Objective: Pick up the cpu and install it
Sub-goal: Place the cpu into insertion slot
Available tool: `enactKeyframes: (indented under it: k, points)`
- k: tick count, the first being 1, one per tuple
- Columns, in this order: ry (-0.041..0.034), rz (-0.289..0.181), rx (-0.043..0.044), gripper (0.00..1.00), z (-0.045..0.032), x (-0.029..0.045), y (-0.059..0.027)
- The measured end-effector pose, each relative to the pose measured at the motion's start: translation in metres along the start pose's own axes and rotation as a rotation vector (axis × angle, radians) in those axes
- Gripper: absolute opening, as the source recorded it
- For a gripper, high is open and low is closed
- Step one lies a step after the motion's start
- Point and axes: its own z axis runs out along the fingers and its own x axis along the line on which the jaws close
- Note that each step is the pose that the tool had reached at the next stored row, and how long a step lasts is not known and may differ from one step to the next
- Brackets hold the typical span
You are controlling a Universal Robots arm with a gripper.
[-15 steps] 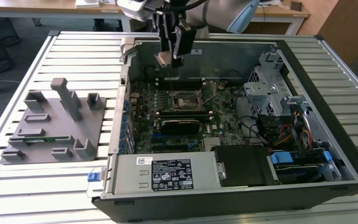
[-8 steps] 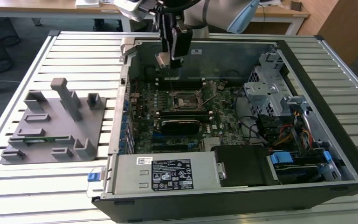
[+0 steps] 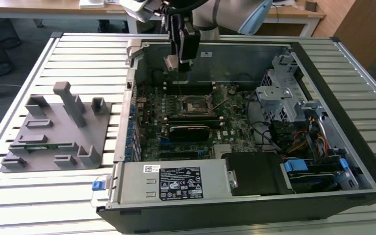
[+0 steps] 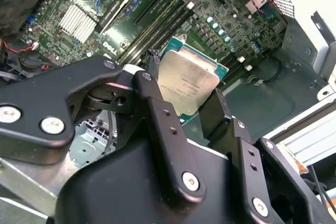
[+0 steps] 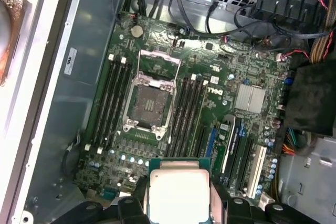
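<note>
One cpu (image 4: 188,85) is clamped between the two black fingers (image 4: 160,119) of the single gripper (image 4: 184,100). It hangs in the air over the motherboard (image 5: 210,77) inside the one open computer case (image 3: 344,98). The board's one socket (image 5: 149,103) lies bare with its metal frame open, apart from the chip. At the exterior view's left, one grey tray (image 3: 57,132) sits on the slatted tabletop (image 3: 77,54) and carries one green memory stick (image 3: 41,145). One white printed label (image 3: 178,182) marks a metal box; the chip's lid bears faint print.
</note>
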Motion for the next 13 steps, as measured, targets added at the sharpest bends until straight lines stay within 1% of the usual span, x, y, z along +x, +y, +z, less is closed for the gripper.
enactKeyframes:
  k: [4, 9, 13]
  points:
    - [0.0001, 0.000, 0.0000, 0.55, 0.0018, 0.0050, 0.0047]
    - [0.0001, 0.001, 0.0003, 0.55, 0.0043, 0.0088, 0.0115]
    - [-0.0011, 0.020, 0.0010, 0.55, 0.0064, 0.0106, 0.0155]
